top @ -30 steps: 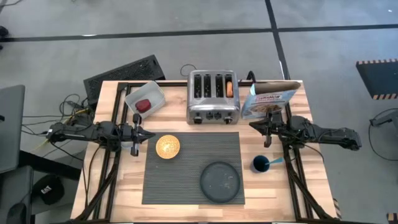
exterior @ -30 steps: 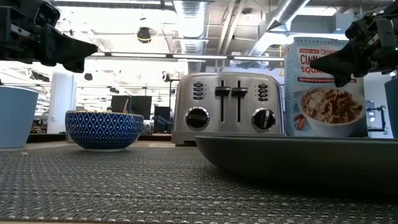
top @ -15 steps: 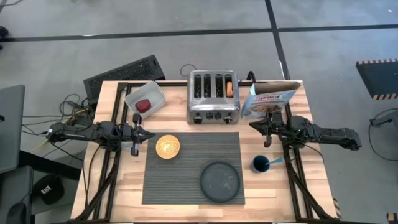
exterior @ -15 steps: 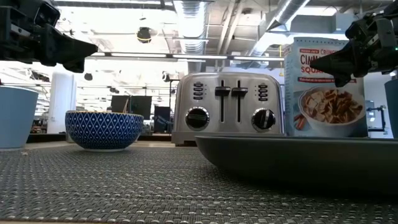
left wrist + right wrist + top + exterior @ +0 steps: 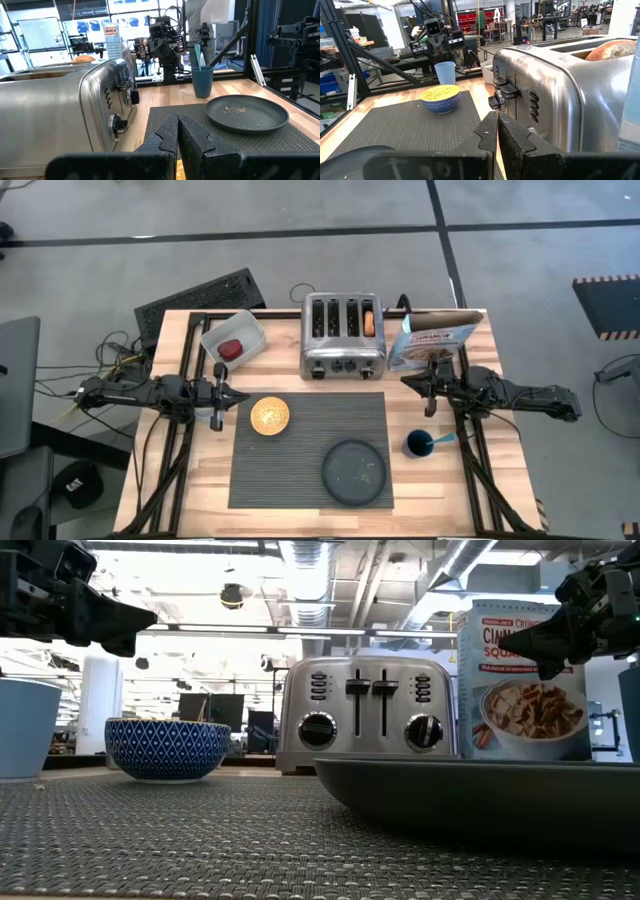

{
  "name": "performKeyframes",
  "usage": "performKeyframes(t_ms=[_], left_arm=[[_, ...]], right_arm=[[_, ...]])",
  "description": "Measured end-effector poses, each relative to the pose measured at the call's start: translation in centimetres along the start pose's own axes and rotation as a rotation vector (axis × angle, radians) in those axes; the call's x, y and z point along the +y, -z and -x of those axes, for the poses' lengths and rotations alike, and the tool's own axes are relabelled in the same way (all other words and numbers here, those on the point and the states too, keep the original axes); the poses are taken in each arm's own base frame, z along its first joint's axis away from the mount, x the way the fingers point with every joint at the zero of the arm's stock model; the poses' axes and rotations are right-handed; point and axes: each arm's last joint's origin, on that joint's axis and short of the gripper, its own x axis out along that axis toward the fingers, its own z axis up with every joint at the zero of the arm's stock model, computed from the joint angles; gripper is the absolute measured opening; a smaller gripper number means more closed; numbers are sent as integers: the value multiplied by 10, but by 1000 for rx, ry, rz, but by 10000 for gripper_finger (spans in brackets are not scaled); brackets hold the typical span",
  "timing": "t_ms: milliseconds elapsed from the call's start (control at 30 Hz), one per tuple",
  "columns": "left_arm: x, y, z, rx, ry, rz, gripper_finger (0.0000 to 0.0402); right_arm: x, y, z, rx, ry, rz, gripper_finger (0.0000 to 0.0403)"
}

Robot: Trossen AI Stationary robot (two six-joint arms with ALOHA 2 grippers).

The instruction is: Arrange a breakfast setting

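The placemat (image 5: 300,465) is laid in the lower middle of the high view, on the table (image 5: 500,480). The bowl (image 5: 270,416) is set on the mat's upper left corner. The plate (image 5: 355,472) is set on the mat's lower right part. The cup (image 5: 417,444) is stood just right of the mat, with the spoon (image 5: 438,440) in it. The toaster (image 5: 344,335) is placed above the mat, with the bagel (image 5: 370,322) in its right slot. The box (image 5: 432,343) is stood right of the toaster. The tub (image 5: 233,340) is found left of the toaster, with the fruit (image 5: 231,350) in it.
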Motion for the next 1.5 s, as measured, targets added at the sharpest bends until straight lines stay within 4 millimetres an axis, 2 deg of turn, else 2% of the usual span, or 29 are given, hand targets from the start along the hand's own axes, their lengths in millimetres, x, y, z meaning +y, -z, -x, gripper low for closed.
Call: performKeyframes(t_ms=[533,800,933,1100,1500], left_arm=[[0,0,0,-1,0,-7,0],[2,-15,0,-152,-25,92,0],[3,-19,-4,-105,-67,132,0],[3,-39,-17,-19,-76,143,0],[-1,-74,-72,361,-72,186,0]], right_arm=[[0,0,0,0,0,0,42],[0,0,0,0,1,0,42],[0,0,0,0,0,0,42],[0,0,0,0,0,0,42],[0,0,0,0,0,0,42]])
